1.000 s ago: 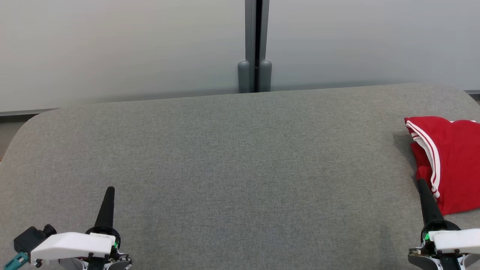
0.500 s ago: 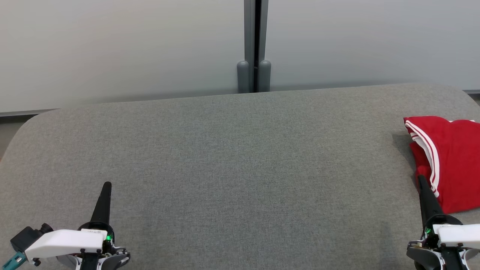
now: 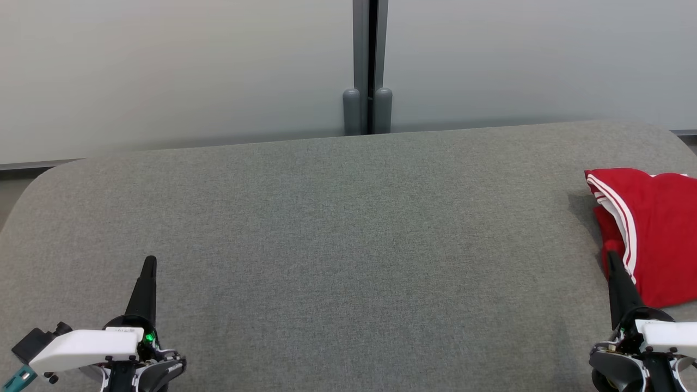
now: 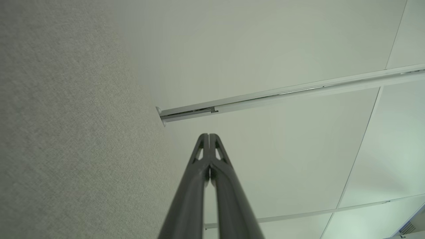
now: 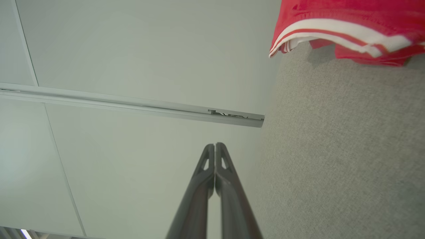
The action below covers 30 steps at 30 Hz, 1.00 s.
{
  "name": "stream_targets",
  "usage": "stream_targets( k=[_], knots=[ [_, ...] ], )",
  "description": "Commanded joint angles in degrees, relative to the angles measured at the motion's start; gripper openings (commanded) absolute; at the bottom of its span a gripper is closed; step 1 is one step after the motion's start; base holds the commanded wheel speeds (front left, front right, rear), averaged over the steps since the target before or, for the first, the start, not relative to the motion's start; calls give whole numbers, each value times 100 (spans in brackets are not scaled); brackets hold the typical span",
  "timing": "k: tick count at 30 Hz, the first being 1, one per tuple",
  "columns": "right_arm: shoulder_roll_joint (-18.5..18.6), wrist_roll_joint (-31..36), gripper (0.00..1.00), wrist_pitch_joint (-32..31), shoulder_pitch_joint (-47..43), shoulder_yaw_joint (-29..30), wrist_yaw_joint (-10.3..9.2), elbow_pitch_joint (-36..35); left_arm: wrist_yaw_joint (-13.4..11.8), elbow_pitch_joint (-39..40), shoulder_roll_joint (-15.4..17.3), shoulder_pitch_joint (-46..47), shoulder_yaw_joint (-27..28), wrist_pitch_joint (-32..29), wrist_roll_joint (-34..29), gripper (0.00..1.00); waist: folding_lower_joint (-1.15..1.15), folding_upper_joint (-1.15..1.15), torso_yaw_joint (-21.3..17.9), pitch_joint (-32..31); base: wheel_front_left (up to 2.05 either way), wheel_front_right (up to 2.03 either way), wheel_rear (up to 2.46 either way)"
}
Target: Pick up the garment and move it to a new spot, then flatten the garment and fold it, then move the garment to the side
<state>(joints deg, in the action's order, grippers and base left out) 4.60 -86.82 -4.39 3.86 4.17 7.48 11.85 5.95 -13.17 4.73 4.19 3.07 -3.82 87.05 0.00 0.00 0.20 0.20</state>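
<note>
— Left tool [image 3: 148,264] and right tool [image 3: 611,257]: how do they stand?
— Both are fully closed, fingers pressed together, and both hold nothing. They point forward over the grey desk [image 3: 348,245].
— Where is the garment?
— One red garment [image 3: 653,228] with white stripes lies on the desk, just beside the right tool's tip, on its outer side, and well apart from the left tool.
— The count?
— Two tools, one garment.

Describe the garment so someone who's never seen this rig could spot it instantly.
Take the wide grey fabric surface before the robot and follow it to its right side. The garment lies bundled there, just past the tip of the right gripper. It is bright red cloth with white stripes, unlike the plain grey fabric and dark gripper.
</note>
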Motion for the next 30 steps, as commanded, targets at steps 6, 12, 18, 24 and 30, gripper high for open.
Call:
stream_targets(
  k=[6, 12, 18, 24, 30],
  knots=[
    [-16, -315, 0, -50, 144, 30, 2, 94, 83, -33, -32, 155, 119, -77, 296, 0, 0, 0, -7, -1, 0, 0, 0],
    [-34, -542, 0, -71, 216, 51, 2, 166, 137, -65, -68, 213, 186, -128, 488, 0, 0, 0, -14, -2, 0, 0, 0],
    [-51, -720, 0, -85, 253, 73, 2, 234, 180, -96, -91, 243, 248, -181, 664, 0, 0, 0, -20, -2, 0, 0, 0],
    [-59, -691, 0, -97, 255, 85, 2, 229, 180, -93, -95, 232, 254, -192, 637, 0, 0, 0, -20, -2, 0, 0, 0],
    [-66, -677, 0, -109, 256, 96, 2, 230, 180, -94, -101, 233, 262, -199, 627, 0, 0, 0, -20, -2, 0, 0, 0]
  ],
)
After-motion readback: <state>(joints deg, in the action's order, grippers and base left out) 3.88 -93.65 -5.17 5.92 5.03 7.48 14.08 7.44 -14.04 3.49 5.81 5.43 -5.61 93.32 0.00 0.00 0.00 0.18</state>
